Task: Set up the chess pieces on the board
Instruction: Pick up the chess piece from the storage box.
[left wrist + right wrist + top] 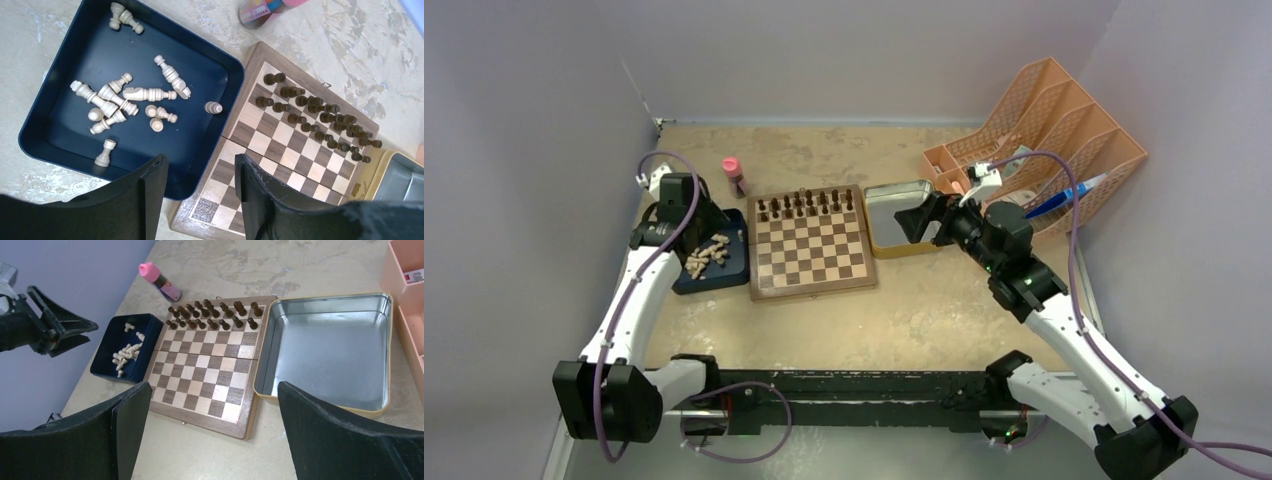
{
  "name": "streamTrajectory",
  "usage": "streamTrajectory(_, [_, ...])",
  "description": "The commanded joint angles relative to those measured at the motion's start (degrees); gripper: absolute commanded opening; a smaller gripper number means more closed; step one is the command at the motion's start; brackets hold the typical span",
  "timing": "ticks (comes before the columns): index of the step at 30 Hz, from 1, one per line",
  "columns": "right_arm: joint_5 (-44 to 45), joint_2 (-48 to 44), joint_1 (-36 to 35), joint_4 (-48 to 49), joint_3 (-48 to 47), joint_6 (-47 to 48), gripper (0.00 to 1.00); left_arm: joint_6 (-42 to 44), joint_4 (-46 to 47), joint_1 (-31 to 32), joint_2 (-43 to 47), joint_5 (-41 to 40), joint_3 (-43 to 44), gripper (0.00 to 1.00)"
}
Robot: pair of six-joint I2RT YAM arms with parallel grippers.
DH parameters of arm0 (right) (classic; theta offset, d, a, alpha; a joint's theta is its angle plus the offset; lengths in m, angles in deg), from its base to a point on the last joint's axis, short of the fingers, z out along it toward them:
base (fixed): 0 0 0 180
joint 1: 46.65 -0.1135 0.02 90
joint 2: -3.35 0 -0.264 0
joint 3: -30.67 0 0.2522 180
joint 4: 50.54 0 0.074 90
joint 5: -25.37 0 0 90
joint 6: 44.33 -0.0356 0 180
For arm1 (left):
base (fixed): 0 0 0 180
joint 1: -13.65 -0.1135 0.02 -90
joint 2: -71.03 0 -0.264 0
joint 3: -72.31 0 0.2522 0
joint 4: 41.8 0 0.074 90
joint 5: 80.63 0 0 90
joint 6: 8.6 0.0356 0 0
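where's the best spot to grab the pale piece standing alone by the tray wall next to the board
Probably its head and neck, from straight above: the pale piece stands upright, clear of the lying pieces, so both its sides running along the tray wall are free.

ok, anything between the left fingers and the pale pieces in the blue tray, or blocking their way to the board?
Nothing visible. The left fingers hang open above the tray; the pale pieces lie uncovered in it. Only its low rim sits between them and the board, whose near rows are bare.
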Motion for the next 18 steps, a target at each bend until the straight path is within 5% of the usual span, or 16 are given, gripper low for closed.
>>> streamTrajectory(1, [-1.68, -1.92, -0.16, 1.74, 0.62, 1.30, 0.99, -7.31, 1.73, -0.39, -1.80, -3.71, 0.50, 0.50])
streamTrajectory(8, [-2.72, -2.14, -0.16, 1.92, 1.05, 1.75, 0.99, -20.40, 1.47, -1.78, -9.38, -2.00, 1.82, 0.40])
streamTrajectory(18, [-1.35, -3.67, -0.17, 0.25, 0.50, 3.25, 0.99, -39.02, -6.59, -2.01, -17.70, -2.52, 9.82, 0.41])
